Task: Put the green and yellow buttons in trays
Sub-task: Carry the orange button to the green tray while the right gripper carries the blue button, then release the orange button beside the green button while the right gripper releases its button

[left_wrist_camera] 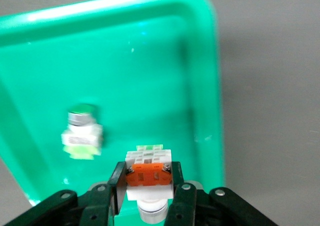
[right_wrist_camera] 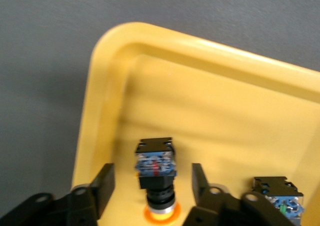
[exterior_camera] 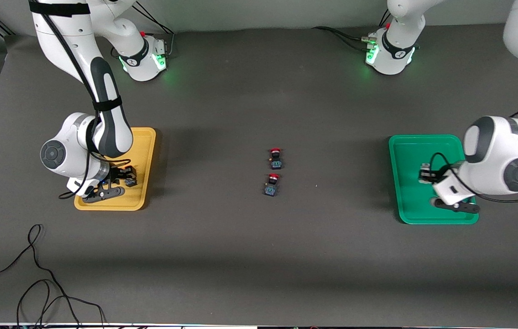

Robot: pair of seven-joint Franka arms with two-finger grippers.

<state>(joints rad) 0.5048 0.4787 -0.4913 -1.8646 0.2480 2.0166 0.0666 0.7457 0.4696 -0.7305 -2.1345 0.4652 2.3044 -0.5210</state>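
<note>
Dark grey desk (exterior_camera: pixel 250 256) is carrying everything in the front view: the yellow tray (exterior_camera: pixel 145 151) at the right arm's end, the green tray (exterior_camera: pixel 412 183) at the left arm's end, and two red-capped buttons (exterior_camera: pixel 275 158) lying between them, which are not part of the task. The right gripper (exterior_camera: pixel 124 180) is hanging low over the yellow tray, the left gripper (exterior_camera: pixel 425 173) over the green one.

From the left wrist, the jaws are clamping a whitish green button (left_wrist_camera: pixel 148 173) by its flat body sides above the green tray; another green-capped button (left_wrist_camera: pixel 81 131) is lying in it.

From the right wrist, the jaws are standing apart on both sides of a yellow-capped button (right_wrist_camera: pixel 156 178) resting in the yellow tray, not touching it; a second black button (right_wrist_camera: pixel 280 193) is lying beside.

These buttons look light, rigid and smooth, so the flat body sides seem the best hold.
</note>
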